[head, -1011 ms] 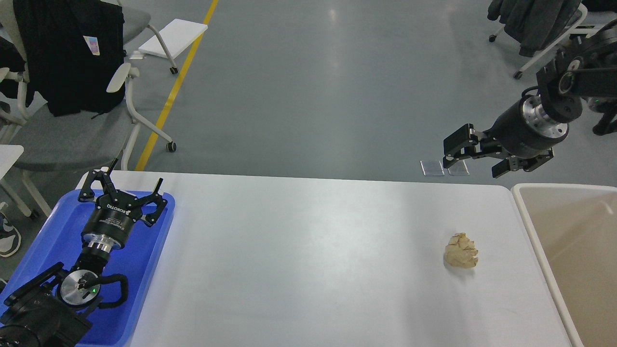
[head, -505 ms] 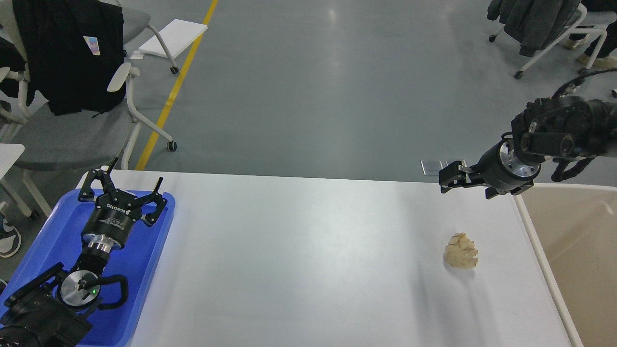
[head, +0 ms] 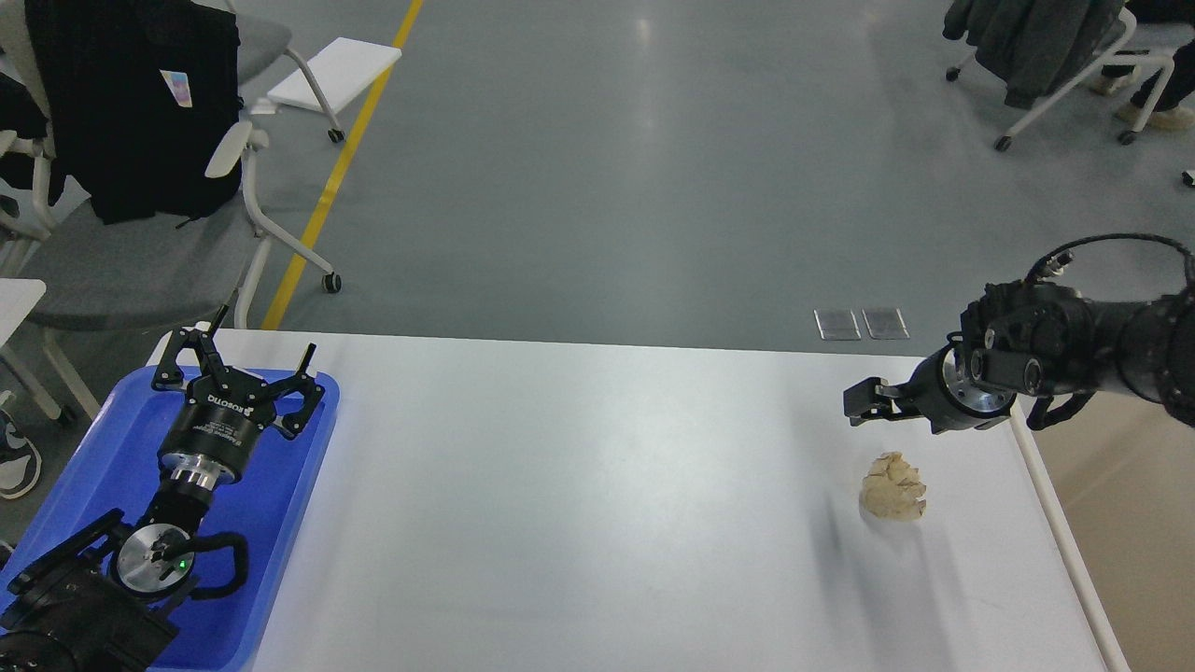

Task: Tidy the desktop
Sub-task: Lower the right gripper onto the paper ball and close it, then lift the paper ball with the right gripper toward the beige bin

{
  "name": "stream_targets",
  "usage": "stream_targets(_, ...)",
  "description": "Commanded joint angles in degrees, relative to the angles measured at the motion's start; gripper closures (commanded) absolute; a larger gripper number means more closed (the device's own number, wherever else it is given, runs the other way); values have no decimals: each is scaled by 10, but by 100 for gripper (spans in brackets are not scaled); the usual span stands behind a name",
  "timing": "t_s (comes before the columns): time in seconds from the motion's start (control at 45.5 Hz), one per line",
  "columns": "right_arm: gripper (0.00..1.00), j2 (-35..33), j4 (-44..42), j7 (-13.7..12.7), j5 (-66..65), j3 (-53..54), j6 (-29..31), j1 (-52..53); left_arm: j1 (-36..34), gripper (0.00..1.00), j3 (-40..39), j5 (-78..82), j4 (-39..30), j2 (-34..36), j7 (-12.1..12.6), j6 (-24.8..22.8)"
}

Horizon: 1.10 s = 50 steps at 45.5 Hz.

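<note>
Desktop [head: 597,504] fills the lower view, white and glossy. Right gripper [head: 861,401] hangs over its 2 o'clock area, seen from the side and dark, its fingers apart. Just toward 6 o'clock of it lies a crumpled paper ball [head: 893,486]. Left gripper [head: 238,369], fingers spread wide, sits over the blue tray [head: 93,467] at 9 o'clock. A cream bin [head: 1130,523] stands at 3 o'clock.
</note>
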Motion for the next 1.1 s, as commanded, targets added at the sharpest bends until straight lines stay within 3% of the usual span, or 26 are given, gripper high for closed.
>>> stream_targets(0.0,0,3,-41,0,0,0,-23,-62,0,1,0,0,0,0,0,0)
stream_targets(0.396,0,4,-44,0,0,29,-32,-92,0,1,0,0,0,0,0,0)
stream_targets(0.901,0,7,-137,0,-7,42,-48,-186,0,1,0,0,0,0,0,0)
stream_targets(1.011,7,7,-137,3,-10,42,-63,-191,0,1,0,0,0,0,0,0)
stream_targets(1.077,18,8,-136,3,-11,41,-72,-193,0,1,0,0,0,0,0,0)
